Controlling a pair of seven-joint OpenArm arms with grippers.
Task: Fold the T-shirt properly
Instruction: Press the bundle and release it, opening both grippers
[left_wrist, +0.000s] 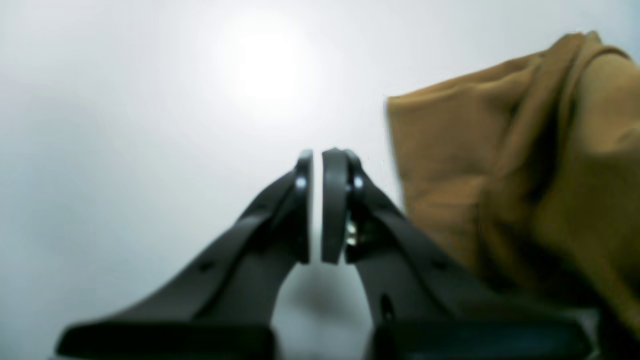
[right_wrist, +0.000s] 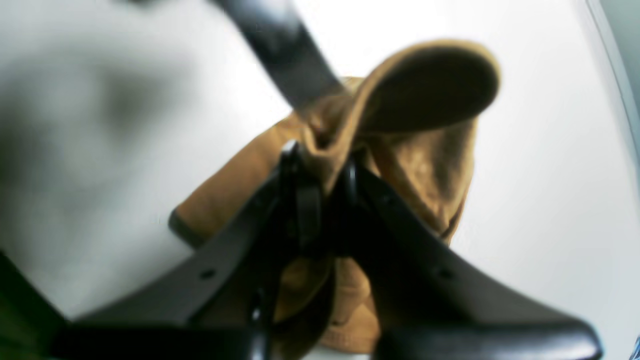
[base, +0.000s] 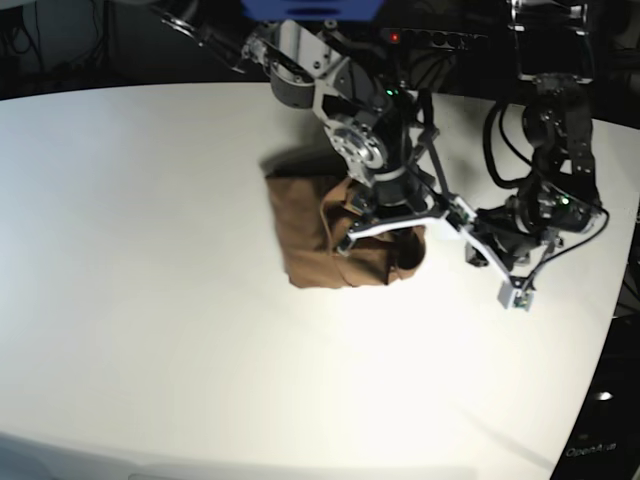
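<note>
A bare stretch of the white surface (base: 150, 300) filled the left of the base view, with the tan-brown T-shirt (base: 305, 235) lying just left of centre as a compact, partly folded bundle. Over its right side stood the right hand (right_wrist: 322, 172), its jaws closed on a raised bunch of the cloth; the right wrist view showed fabric rising between the fingers (right_wrist: 307, 210) and arching into a loose loop above them, while the rest of the garment sagged to the surface below. Farther right, the left hand (left_wrist: 317, 205) hovered just beside the shirt's edge, its pads (left_wrist: 334, 200) drawn almost together with only a thin slit of light between them and nothing in it. That hand touched no cloth in its own wrist view, where the shirt rose as a creased mound at the right of the frame.

The step in hand appeared to be a fold of the gripped portion across the body of the shirt. The next move would likely call for releasing that bunch cleanly where it was so the layers did not drag back. The creased mound suggested smoothing would still be needed.
</note>
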